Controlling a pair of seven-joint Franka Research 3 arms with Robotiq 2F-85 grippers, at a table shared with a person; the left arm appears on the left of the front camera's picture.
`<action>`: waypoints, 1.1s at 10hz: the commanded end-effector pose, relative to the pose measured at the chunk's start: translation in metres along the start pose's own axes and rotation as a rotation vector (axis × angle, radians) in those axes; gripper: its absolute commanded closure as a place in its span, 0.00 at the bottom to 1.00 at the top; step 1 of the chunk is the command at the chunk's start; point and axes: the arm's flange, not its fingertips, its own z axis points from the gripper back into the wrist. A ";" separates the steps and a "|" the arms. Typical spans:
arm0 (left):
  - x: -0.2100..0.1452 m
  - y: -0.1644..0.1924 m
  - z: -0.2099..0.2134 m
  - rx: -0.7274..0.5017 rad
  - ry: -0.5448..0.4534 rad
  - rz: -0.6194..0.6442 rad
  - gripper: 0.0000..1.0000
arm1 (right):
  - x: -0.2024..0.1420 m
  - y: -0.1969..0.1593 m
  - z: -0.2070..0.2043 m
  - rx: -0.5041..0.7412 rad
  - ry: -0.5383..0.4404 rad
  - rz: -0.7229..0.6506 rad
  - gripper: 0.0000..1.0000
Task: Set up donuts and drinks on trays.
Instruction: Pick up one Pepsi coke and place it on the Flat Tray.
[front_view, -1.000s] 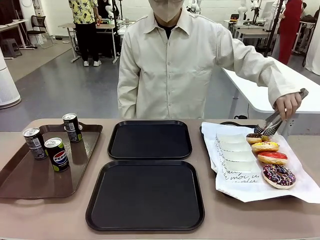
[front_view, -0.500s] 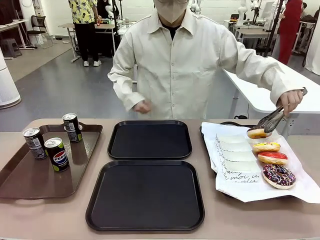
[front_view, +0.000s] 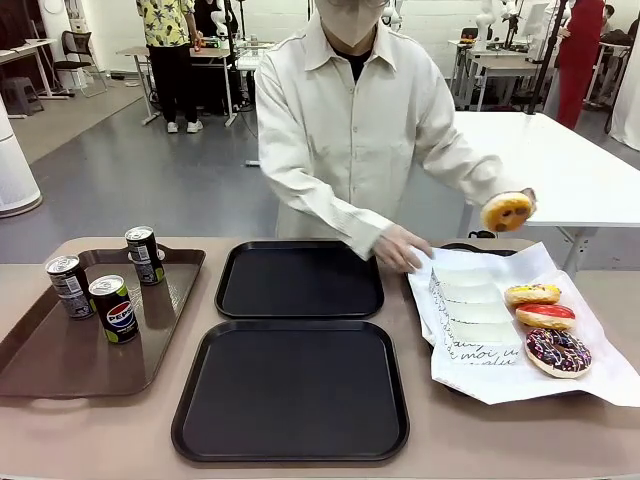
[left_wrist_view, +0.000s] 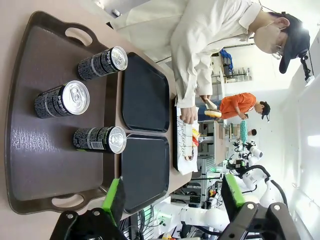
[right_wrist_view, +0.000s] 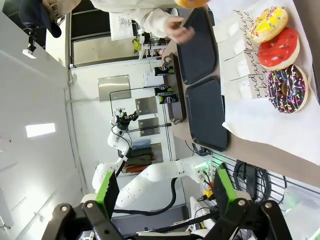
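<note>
left gripper wide open, empty, facing cans; right gripper wide open, empty, facing donuts.

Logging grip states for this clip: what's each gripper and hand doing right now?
Left gripper: open, empty.
Right gripper: open, empty.
Person's left hand: holding a donut up.
Person's right hand: open, at the white paper.

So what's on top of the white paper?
A yellow donut, a red donut and a chocolate-sprinkle donut lie beside a row of white paper sleeves. The paper covers most of the dark tray underneath.
</note>
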 end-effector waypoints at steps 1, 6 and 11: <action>0.000 0.000 0.002 -0.016 -0.003 -0.001 0.00 | 0.000 -0.001 -0.001 0.026 -0.005 0.005 0.00; -0.006 -0.068 -0.029 0.425 0.269 -0.171 0.00 | 0.000 -0.001 -0.001 0.026 -0.005 0.005 0.00; -0.032 -0.163 -0.151 0.956 0.395 -0.328 0.00 | 0.000 -0.001 -0.001 0.026 -0.005 0.005 0.00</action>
